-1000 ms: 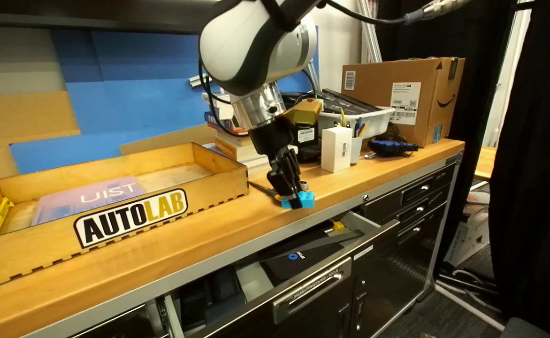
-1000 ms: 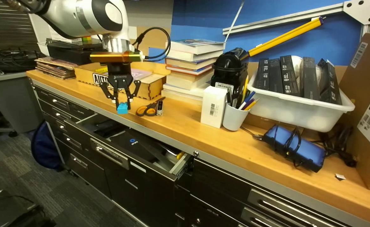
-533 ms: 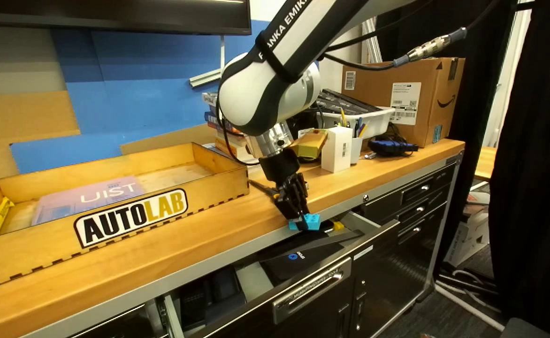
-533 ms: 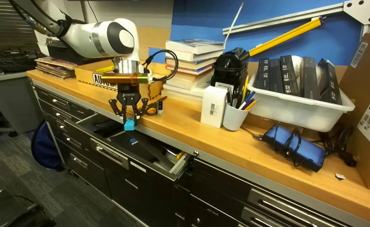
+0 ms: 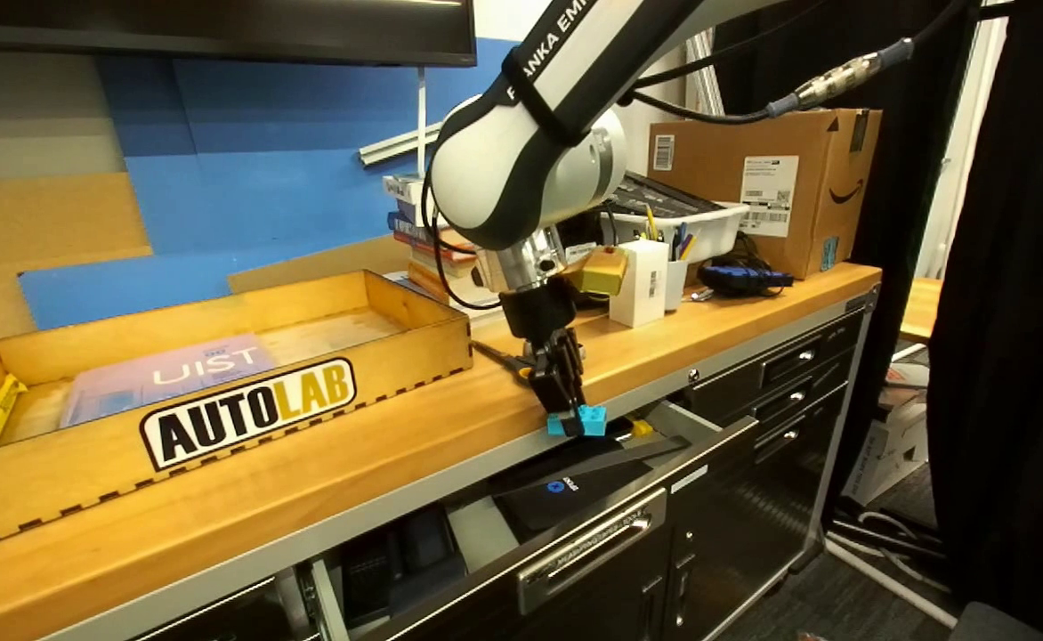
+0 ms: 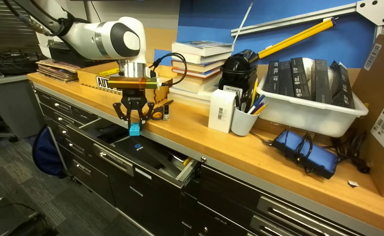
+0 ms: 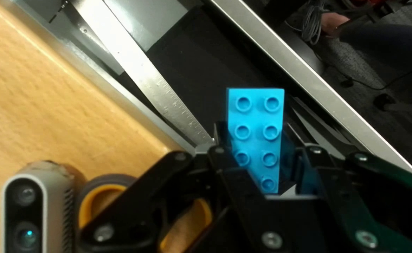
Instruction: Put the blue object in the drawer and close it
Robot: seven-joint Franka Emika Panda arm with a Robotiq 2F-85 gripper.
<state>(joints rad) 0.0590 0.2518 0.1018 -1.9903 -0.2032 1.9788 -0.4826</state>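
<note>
The blue object is a bright light-blue studded brick. My gripper is shut on it, with one finger on each side, as the wrist view also shows at the brick. In both exterior views the fingers point down and hold the brick above the back part of the open drawer, close to the bench's front edge. The drawer is pulled out, dark, with a silvery handle. Its front rim crosses the wrist view. The brick's lower end is partly hidden by the fingers in the wrist view.
In the drawer lie a black flat case and a metal ruler. On the bench are scissors, a small silver device, a wooden AUTOLAB box, a white box and stacked books.
Since one second ago my gripper has moved down with the brick, towards the drawer. In the last half second it has barely moved. The drawer stays open.
</note>
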